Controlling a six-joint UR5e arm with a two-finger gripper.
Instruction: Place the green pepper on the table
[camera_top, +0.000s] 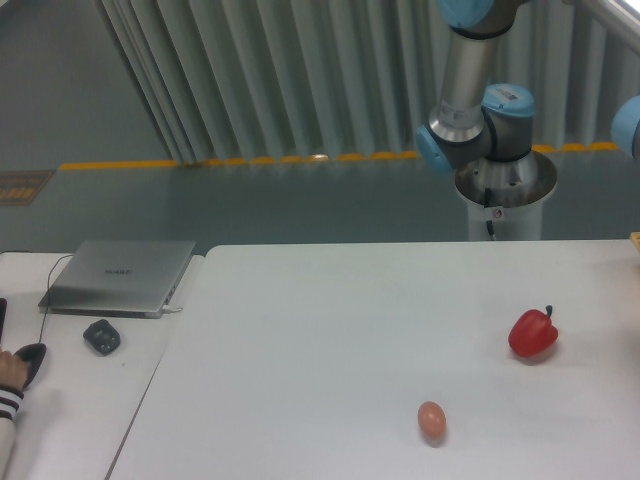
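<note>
The table (330, 330) carries one red pepper (532, 333) near its right edge and one egg (431, 419) toward the front edge. Neither the green pepper nor the pincer shows; only arm joints (480, 130) appear.

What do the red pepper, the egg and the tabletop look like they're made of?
Red pepper: glossy, uniform red skin with bright highlights and a dark stem; possibly a plastic replica, but the look can't settle it. Egg: matte pinkish-tan, with a soft sheen; real shell or a dummy, unclear. Table: smooth matte white top, likely laminate or painted board. The green pepper and the gripper are not in view.
</note>
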